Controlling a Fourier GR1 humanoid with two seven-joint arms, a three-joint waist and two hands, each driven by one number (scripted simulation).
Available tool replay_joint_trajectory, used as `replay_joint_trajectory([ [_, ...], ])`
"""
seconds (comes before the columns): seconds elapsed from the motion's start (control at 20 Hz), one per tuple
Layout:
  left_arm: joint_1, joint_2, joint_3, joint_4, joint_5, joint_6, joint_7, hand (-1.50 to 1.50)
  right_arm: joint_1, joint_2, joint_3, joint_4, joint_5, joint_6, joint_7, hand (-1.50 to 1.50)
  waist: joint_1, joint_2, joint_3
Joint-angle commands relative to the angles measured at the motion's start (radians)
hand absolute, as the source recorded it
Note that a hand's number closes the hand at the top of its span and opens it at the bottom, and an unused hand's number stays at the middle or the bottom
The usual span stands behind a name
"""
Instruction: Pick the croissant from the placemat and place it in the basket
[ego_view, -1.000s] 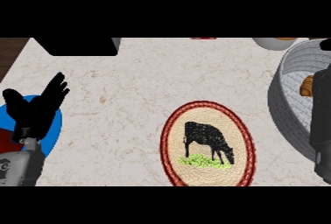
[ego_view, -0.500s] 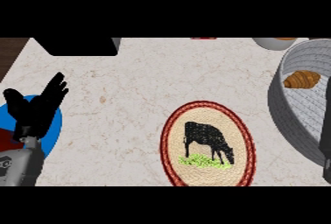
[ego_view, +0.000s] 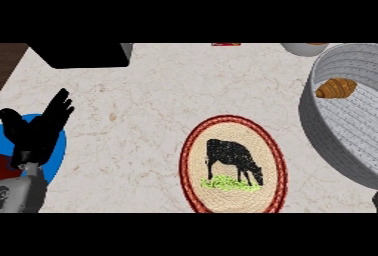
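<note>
The croissant (ego_view: 336, 88) lies in the basket (ego_view: 325, 145), which stands at the right edge of the counter (ego_view: 148, 100). The placemat (ego_view: 233, 164) lies on the counter left of the basket, nearer the front. Well apart to the left, the left hand (ego_view: 40, 131) rests open over a plate (ego_view: 52, 150) at the left edge. A bowl (ego_view: 303, 48) sits behind the basket.

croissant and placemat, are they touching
Apart. The head view shows the croissant lying inside the basket, with bare counter between the basket and the placemat.
</note>
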Motion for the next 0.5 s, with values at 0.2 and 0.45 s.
replay_joint_trajectory([
  [0.2, 0.058, 0.002, 0.001, -0.031, 0.006, -0.020, -0.009, 0.00, 0.332, 0.175, 0.046, -0.569, -0.184, 0.260, 0.035, -1.50, -0.007, -0.005, 0.000],
  [0.45, 0.001, 0.007, 0.003, -0.035, 0.007, -0.008, 0.046, 0.00, 0.577, 0.178, 0.108, -0.855, -0.314, 0.390, 0.124, -1.50, 0.000, 0.002, 0.001],
])
